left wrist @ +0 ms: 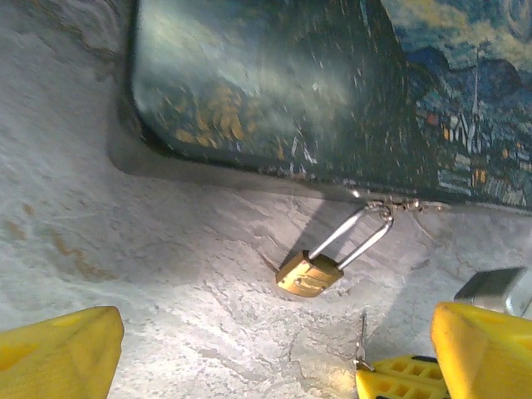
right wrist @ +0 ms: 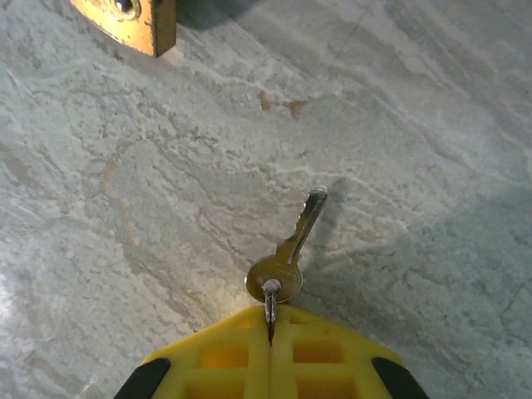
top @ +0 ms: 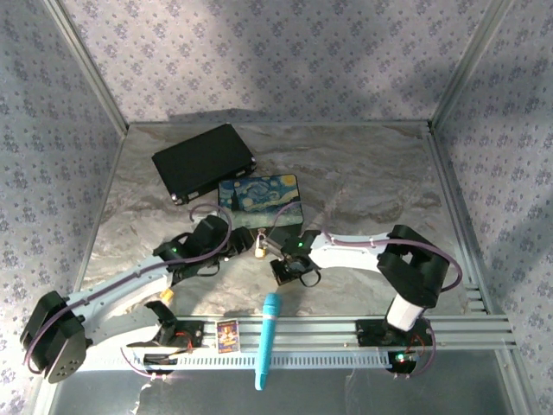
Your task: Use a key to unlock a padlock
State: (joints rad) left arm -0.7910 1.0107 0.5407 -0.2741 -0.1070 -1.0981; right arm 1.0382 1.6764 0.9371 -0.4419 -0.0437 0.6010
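From above, both arms lay low and reached inward, the left gripper point(top: 232, 242) and right gripper point(top: 281, 252) flanking the padlock point(top: 259, 251) at the near edge of the painted box point(top: 259, 197). At the left wrist, the yellow fingers point(left wrist: 58, 353) stood wide apart and empty, with the lock's shackle through the box hasp point(left wrist: 389, 204). At the right wrist, the pads pinched the key point(right wrist: 287, 253) by its ring; it could swivel, so steadying the lock body first seemed wise

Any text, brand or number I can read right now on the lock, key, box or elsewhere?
Nothing reads legibly.
padlock: brass body blurred, no marking legible.
key: no stamp visible.
small card on the front rail: printed, too small to read.
painted box: picture, no words visible.
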